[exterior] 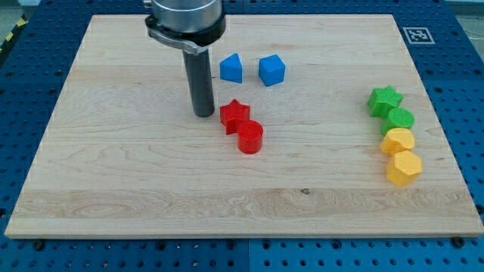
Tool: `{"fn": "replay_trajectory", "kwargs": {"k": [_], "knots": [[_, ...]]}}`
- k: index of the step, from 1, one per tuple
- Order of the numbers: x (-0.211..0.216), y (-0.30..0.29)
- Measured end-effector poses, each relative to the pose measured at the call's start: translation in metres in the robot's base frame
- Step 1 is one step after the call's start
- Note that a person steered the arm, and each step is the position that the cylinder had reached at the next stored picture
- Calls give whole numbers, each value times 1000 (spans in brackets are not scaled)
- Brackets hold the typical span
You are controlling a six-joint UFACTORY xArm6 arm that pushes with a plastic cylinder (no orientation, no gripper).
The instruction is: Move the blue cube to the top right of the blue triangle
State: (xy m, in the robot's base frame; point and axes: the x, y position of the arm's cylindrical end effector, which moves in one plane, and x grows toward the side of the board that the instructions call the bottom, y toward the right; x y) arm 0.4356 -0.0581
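The blue triangle point(231, 68) lies near the view's top, a little left of centre. The blue cube point(271, 70) sits just to its right, a small gap apart, at about the same height. My tip point(203, 114) rests on the board below and left of the blue triangle, just left of the red star point(235, 115). It touches no block.
A red cylinder point(250, 137) sits against the red star's lower right. At the view's right stand a green star point(384, 100), a green cylinder point(400, 119), a yellow block point(398, 141) and a yellow hexagon point(404, 168) in a column. The wooden board point(113, 174) ends at blue perforated table.
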Motion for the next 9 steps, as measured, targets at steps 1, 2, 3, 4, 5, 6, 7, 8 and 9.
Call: {"fn": "replay_trajectory", "kwargs": {"k": [1,2,3,4,5,6,7,8,9], "knots": [[0,21],[0,45],[0,53],[-22,53],[-60,82],[-65,124],[-82,132],[-109,148],[-141,168]]}}
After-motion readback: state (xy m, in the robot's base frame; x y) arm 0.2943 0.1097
